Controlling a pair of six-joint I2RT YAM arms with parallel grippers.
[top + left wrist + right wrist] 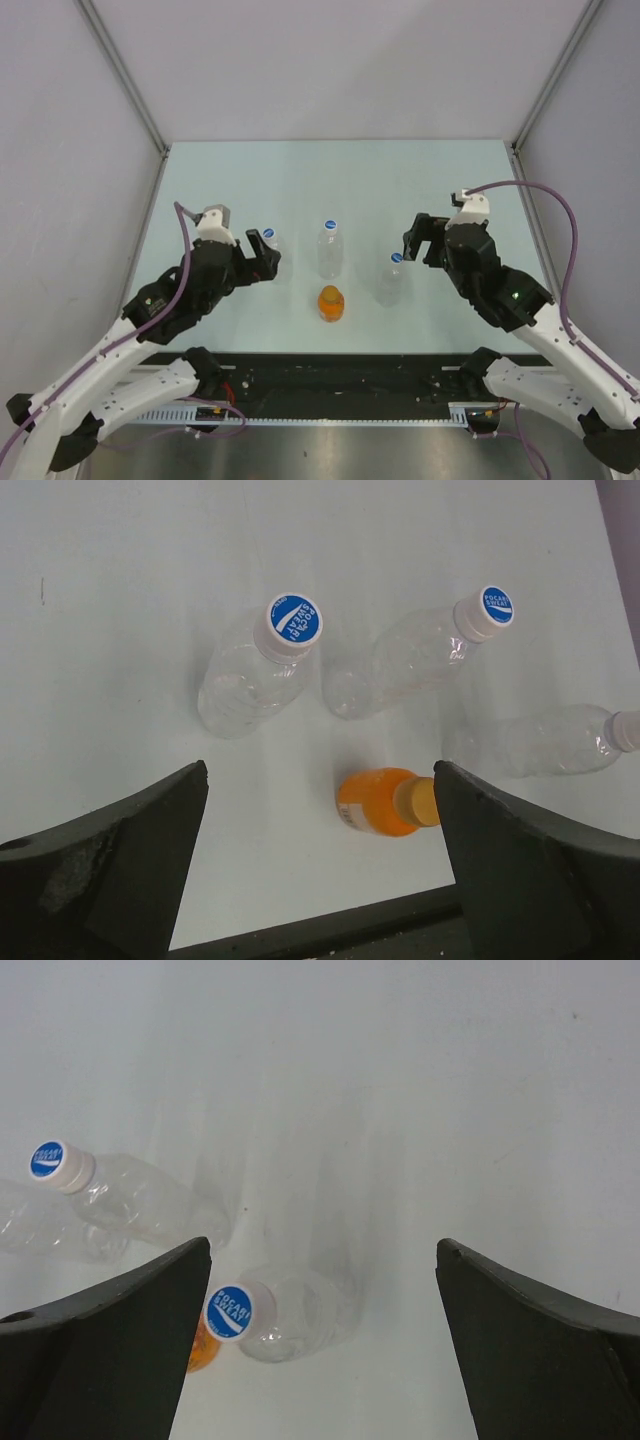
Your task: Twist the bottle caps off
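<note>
Three clear bottles stand upright on the table, each with a blue cap on: the left bottle (pixel 271 254) with its cap (pixel 268 233), the middle bottle (pixel 330 252) and the right bottle (pixel 392 282). The shorter orange bottle (pixel 331 302) stands in front of them with its orange cap (pixel 420 802) on. My left gripper (pixel 262 256) is open and empty, raised beside the left bottle (pixel 245 680). My right gripper (pixel 420 240) is open and empty, just right of the right bottle (pixel 300 1310), whose cap (pixel 232 1312) sits by the left finger (pixel 110 1340).
The pale table (pixel 340 180) is closed in by grey walls on three sides. Its dark front edge (pixel 340 365) runs just in front of the orange bottle. The left wrist view shows the middle bottle's cap (pixel 496 607) and the right bottle (pixel 540 742).
</note>
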